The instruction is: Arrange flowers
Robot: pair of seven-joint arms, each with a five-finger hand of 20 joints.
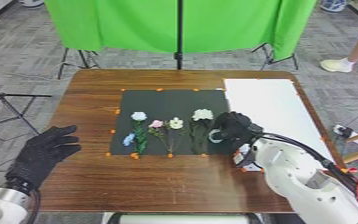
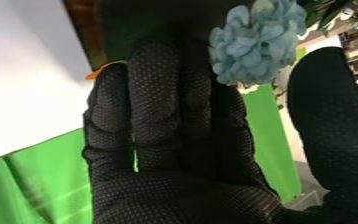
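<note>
In the head view my right hand (image 1: 236, 126) is over the right edge of the black mat (image 1: 162, 96), beside a pale blue flower (image 1: 215, 136). In the right wrist view the right hand (image 2: 171, 120) has straight fingers and a spread thumb, and the blue bloom (image 2: 257, 42) sits between them, not gripped. Across the mat lie a white flower (image 1: 139, 116), a light blue one (image 1: 128, 139), a pink one (image 1: 156, 124), a cream one (image 1: 176, 123) and a larger white bloom (image 1: 202, 115). My left hand (image 1: 44, 154) is over the table's left side, fingers extended.
Right of the mat lies a white board (image 1: 266, 100) on the brown table (image 1: 180, 177). Orange markers dot the edges of mat and board. My right forearm crosses the board's lower part. A green cloth (image 1: 140, 25) hangs on stands behind the table.
</note>
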